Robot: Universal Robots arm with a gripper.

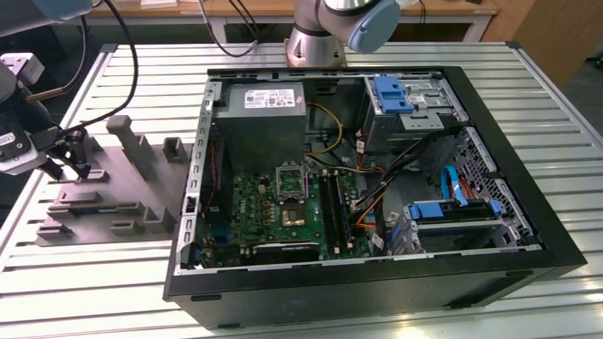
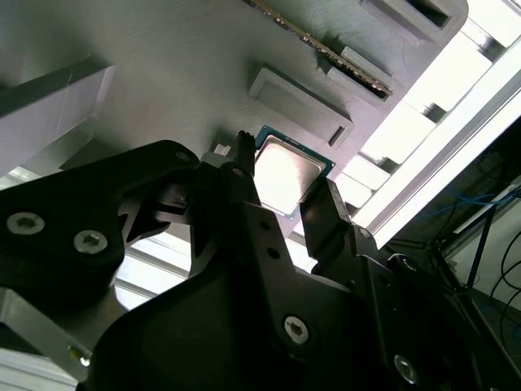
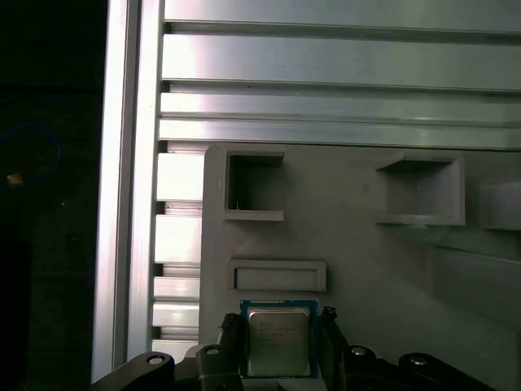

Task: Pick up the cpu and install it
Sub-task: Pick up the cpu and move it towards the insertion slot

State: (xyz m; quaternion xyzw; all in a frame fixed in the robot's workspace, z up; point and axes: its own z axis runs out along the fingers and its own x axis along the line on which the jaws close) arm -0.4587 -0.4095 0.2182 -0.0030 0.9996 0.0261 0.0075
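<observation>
1. The gripper [image 1: 68, 169] is seen at the exterior view's left edge, set low over the grey moulded tray [image 1: 113, 212], w/ black cabling [image 1: 130, 70] hung above it.
2. In both wrist views the fingers [image 3: 230, 336] are closed against two opposite edges of the cpu [image 3: 278, 340]. The chip is clamped btwn them.
3. The cpu is held flat, silvery top up, green rim showing. Whether it is raised off the tray can't be told.
4. Just past the fingertips, a shallow oblong pocket [image 3: 278, 277] is seen in the first wrist view. Further out are two deeper square pockets [image 3: 254, 186], then the slatted aluminium table [image 3: 326, 65].
5. Near the fingers, toward the exterior view's right, a tall tray post [image 1: 127, 145] is stood upright.
6. Well apart from the fingers, further to the exterior view's right, an open PC case [image 1: 377, 289] is laid on its side.
7. Inside the case a grey PSU w/ white label [image 1: 262, 123], a green motherboard [image 1: 250, 205] and its silver-framed socket [image 1: 287, 213] are seen.
8. Farthest from the fingers, blue-tabbed drive bays [image 1: 452, 210] are mounted.
</observation>
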